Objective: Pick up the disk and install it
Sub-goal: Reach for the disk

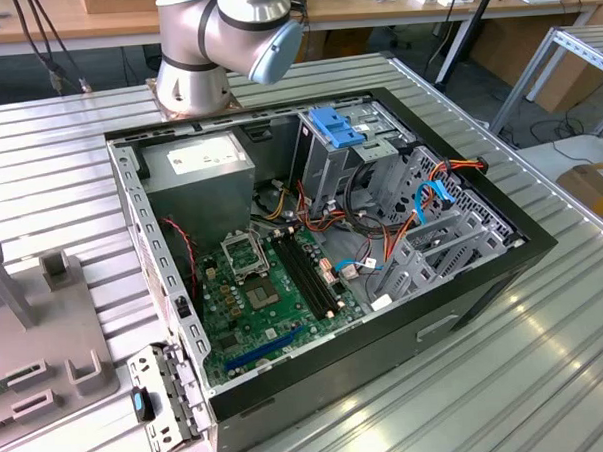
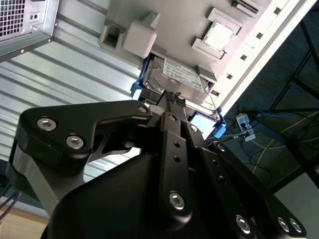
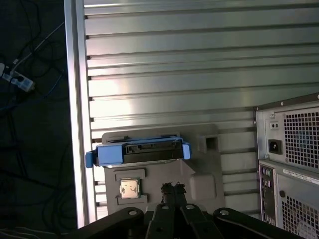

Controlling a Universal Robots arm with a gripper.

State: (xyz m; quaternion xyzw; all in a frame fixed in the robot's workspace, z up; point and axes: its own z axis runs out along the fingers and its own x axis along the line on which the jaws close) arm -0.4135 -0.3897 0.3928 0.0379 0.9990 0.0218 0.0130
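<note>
Pincer (image 3: 172, 188) closed, tips pressed together with nothing between them, hanging over the grey fixture (image 3: 204, 174) close to the table (image 3: 199, 74) edge. Both wrist views show the disk (image 3: 144, 151) just beyond my tips, near but not touched. It is seated in a slot of the fixture, apparently propped up on one long edge, though I can't read the exact tilt. The second wrist view catches its labelled face (image 2: 174, 74). A small chip (image 3: 129, 188) lies in a pocket beside it.

Handling, as I judge it: a metal-bodied drive, stiff, with real weight for its size. It won't bend, but it won't forgive a knock or a drop either. The bare metal faces look slick. The blue rails (image 3: 109, 154) along its ends are plastic and may flex, so I'd rather clamp across the flat faces near the middle, square on, clear of the connector edge.

Pose: in the exterior view the arm (image 1: 223, 39) rises from its base at twelve o'clock of the open case (image 1: 456, 324) and reaches out of frame. The fixture (image 1: 37, 348) sits at about eight o'clock of the case. My wrist points down at it, well apart from the case bay.
</note>
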